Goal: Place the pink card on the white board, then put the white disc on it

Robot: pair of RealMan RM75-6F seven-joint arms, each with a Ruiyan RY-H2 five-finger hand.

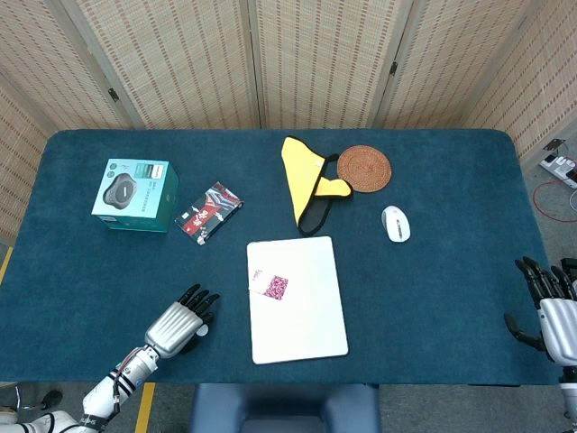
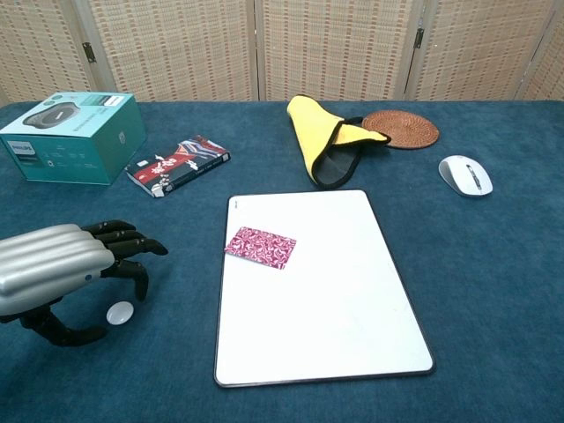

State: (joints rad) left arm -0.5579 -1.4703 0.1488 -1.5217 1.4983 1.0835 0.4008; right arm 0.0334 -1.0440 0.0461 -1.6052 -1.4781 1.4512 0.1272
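The pink patterned card [image 2: 261, 247] lies on the upper left part of the white board [image 2: 330, 291], and the head view shows the card [image 1: 277, 287] on the board [image 1: 306, 311] too. The small white disc [image 2: 120, 312] lies on the blue cloth left of the board. My left hand [image 2: 55, 273] hovers low over it with its fingers arched above the disc and its thumb curled beneath; the disc sits in the gap, not gripped. In the head view the left hand [image 1: 177, 325] only partly hides the disc. My right hand [image 1: 548, 311] stays at the table's right edge, fingers spread and empty.
A teal box [image 2: 75, 137] and a patterned packet [image 2: 178, 164] lie at the back left. A yellow cloth [image 2: 317, 132], a woven coaster [image 2: 401, 129] and a white mouse [image 2: 465, 174] lie behind and right of the board.
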